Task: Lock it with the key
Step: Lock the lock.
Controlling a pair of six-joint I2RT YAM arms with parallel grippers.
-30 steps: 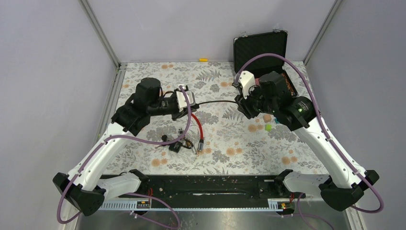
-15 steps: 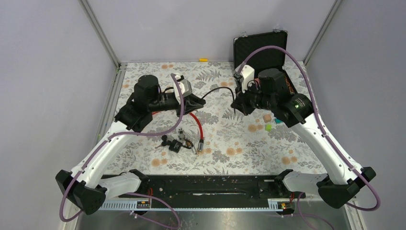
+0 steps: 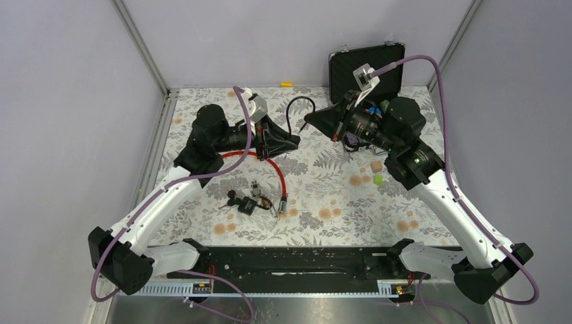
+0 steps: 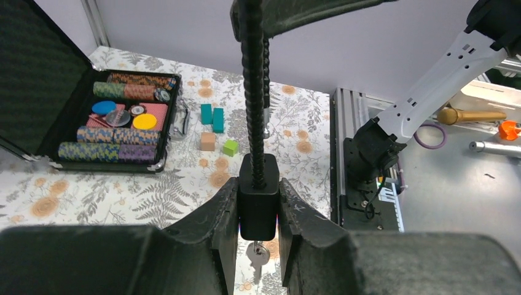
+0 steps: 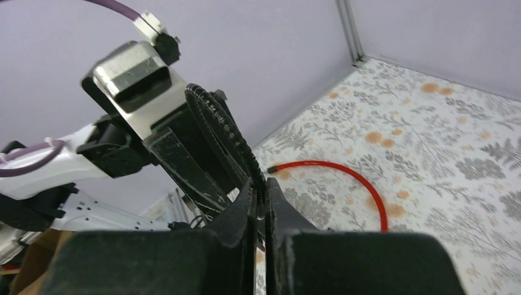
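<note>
Standing beside the counter (image 3: 324, 219), I see both arms raised over its far half with a black cable lock strung between them. The left pincer (image 4: 258, 187) is clenched on the lock body (image 4: 258, 212), a small black block squeezed upright between its two fingers. The key (image 4: 258, 255) hangs from the underside of that block, apparently seated in the keyhole. The black cable (image 4: 250, 92) rises out of the top of the body, loops up and over, and runs to the right pincer (image 5: 261, 195), which is clamped tight on the ribbed strand. None of the lock touches the counter. Below lie a red cable (image 3: 278, 177) and a small dark clutter that may be spare keys (image 3: 244, 201), and an open case (image 3: 367, 64) stands at the back right. I judge the step in hand to be bracing the lock so it can be fastened. I cannot tell whether the free end of the cable is already pushed home in the body. If it is not, the right arm must guide it in first. After that the key needs turning, and since both pincers are occupied, the right one would probably have to let go of the cable and come in under the body to take the key's head squarely, while the left holds firm against the twist.
</note>
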